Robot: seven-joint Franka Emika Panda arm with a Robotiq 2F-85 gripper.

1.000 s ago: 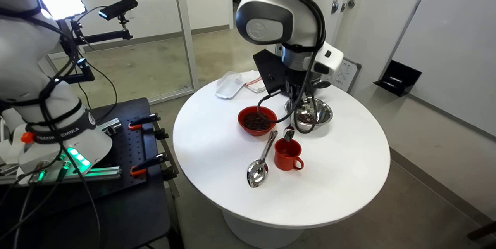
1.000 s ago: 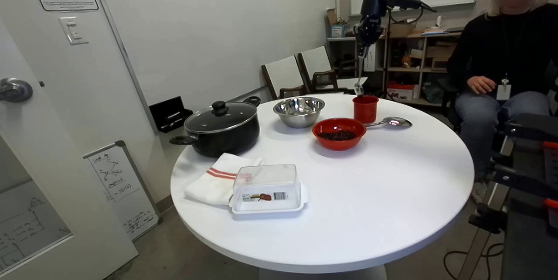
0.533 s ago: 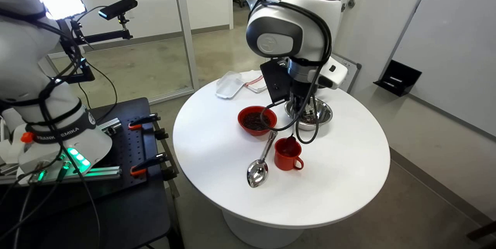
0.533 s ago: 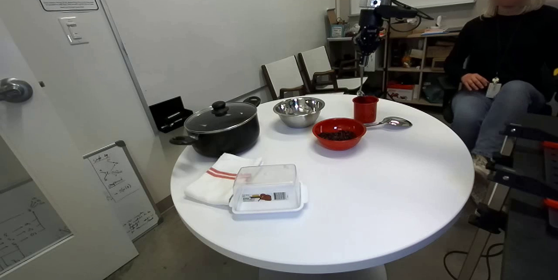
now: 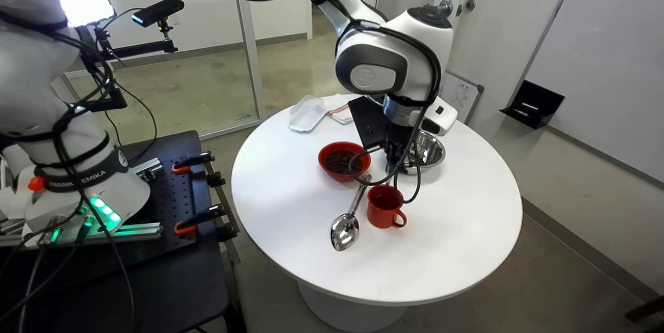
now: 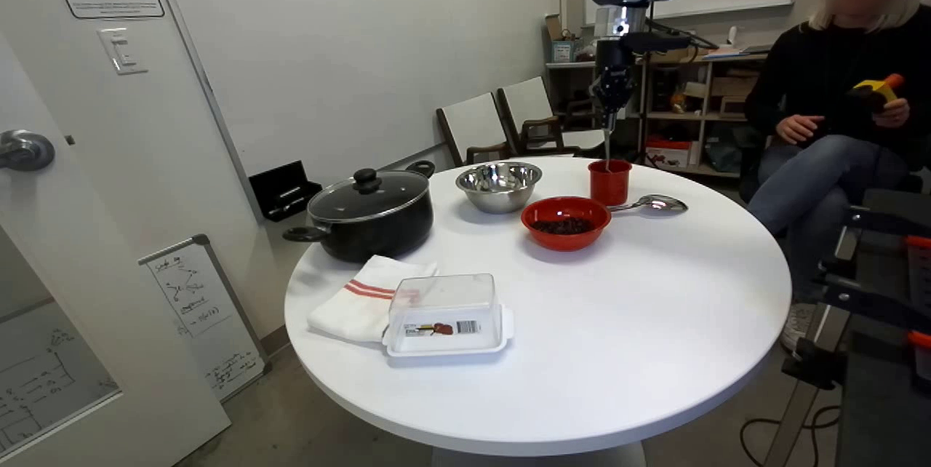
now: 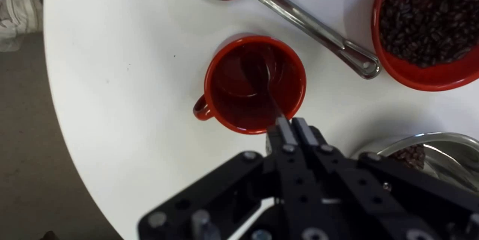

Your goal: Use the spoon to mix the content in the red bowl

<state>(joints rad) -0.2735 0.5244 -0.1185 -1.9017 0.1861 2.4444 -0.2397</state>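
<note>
The red bowl [image 5: 340, 177] with dark beans stands on the table in both exterior views [image 6: 564, 241] and at the right of the wrist view [image 7: 411, 72]. The long silver spoon [image 5: 345, 231] lies on the table beside it, its handle end [image 7: 299, 17] close to the bowl's rim. My gripper [image 7: 293, 120] is shut on a smaller, thin-handled silver spoon [image 6: 607, 147], held upright. This spoon's head is down inside the red cup [image 6: 609, 187], partly in shadow in the wrist view. In an exterior view cables and the arm mostly hide my gripper [image 5: 390, 175].
A steel bowl [image 6: 498, 198] with some beans stands close behind the red bowl and cup. A black lidded pot [image 6: 378, 230], a towel [image 6: 345, 310] and a clear plastic box [image 6: 447, 325] lie further along the table. A person [image 6: 836, 74] sits near the table.
My gripper has moved down with the small spoon, whose head went from above the red cup to inside it. The person has raised a yellow-and-red object.
</note>
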